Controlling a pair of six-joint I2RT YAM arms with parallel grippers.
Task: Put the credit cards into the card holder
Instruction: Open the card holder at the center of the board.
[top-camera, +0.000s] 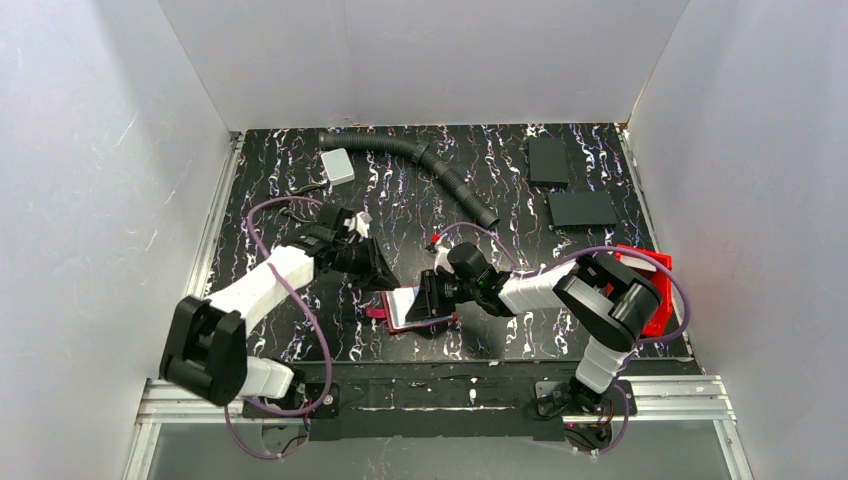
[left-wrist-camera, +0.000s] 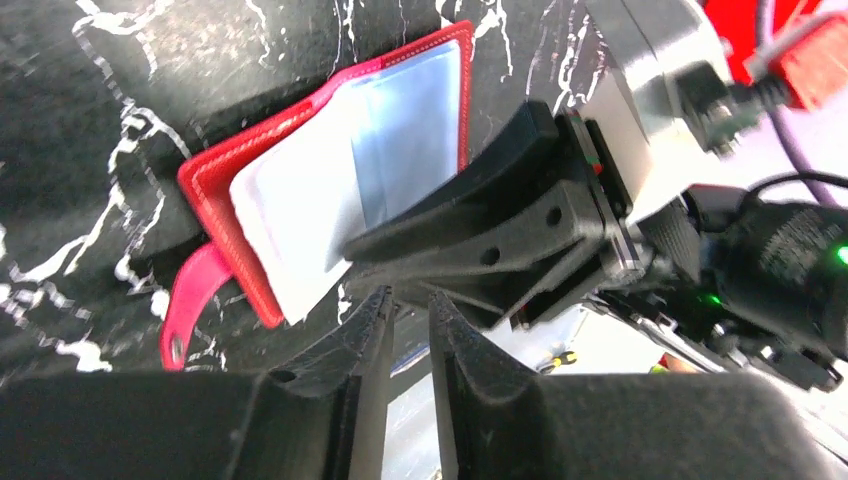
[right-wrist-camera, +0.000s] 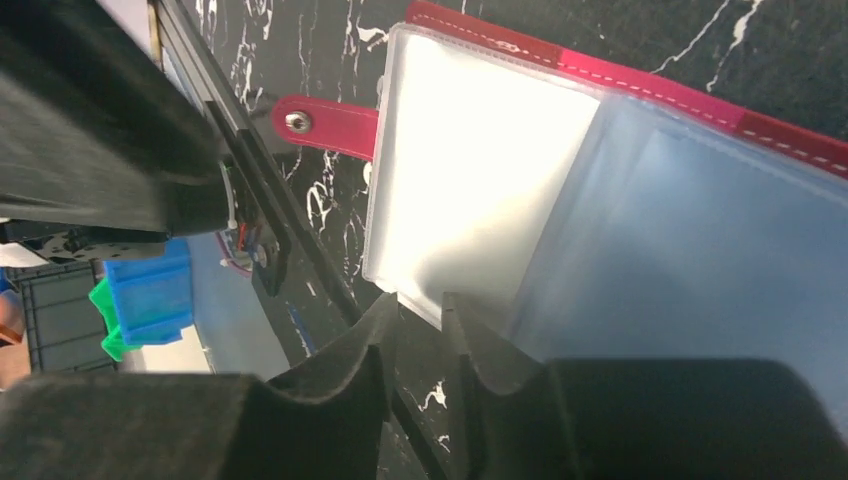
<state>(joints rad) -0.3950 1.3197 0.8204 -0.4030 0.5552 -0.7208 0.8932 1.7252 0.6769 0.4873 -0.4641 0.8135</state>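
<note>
Card holder (top-camera: 408, 306) lay open on the marbled black table (top-camera: 500, 345), at 6 o'clock from its centre, its clasp tab (top-camera: 375, 312) pointing to 9 o'clock. Its pale clear-plastic sleeves lay over its inner faces; whether cards sat fully in them could not be told. Left gripper (left-wrist-camera: 410, 322) hovered at the holder's 10 o'clock edge, jaws a slit apart and empty. Right gripper (right-wrist-camera: 420, 322) reached in from 3 o'clock, jaws narrowed, with a white sleeve's corner at their mouth; whether they pinched it could not be told.

You would likely have done best to pin the red cover with the left fingers, nip only the card's edge, and slide it flat, since thin cards buckle. Room between the two tools was tight. The hose (top-camera: 440, 170) at 12 o'clock, black slabs (top-camera: 550, 160) at 1 and red bin (top-camera: 650, 290) at 4 lay well apart.
</note>
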